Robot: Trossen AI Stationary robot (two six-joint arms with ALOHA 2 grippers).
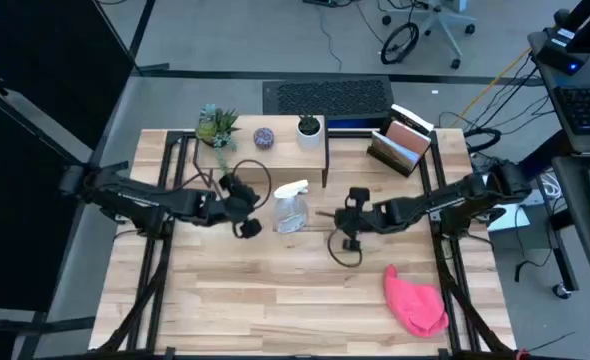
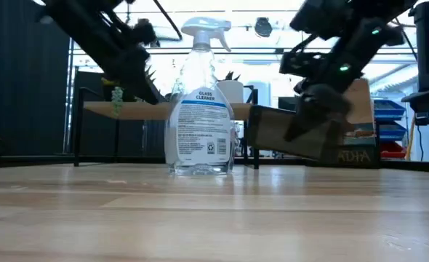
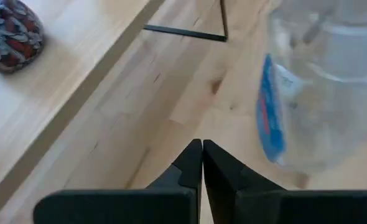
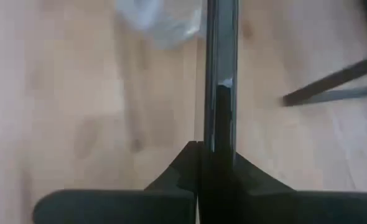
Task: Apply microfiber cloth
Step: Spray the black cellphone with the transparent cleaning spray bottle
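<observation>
Two arms up over mid-table, either side of the spray bottle (image 1: 292, 209). Left gripper (image 3: 202, 163) just left of the bottle, fingers pressed together, empty. Right gripper (image 4: 216, 155) to the bottle's right, clamped on a thin black smartphone (image 4: 221, 74) held edge-on. Microfiber cloth (image 1: 414, 302) lies crumpled at the near right of the table (image 1: 275, 300), well apart from both grippers, nothing touching it.

Upright spray bottle (image 1: 291, 208) mid-table, before a plant-topped shelf (image 1: 275, 148)
</observation>
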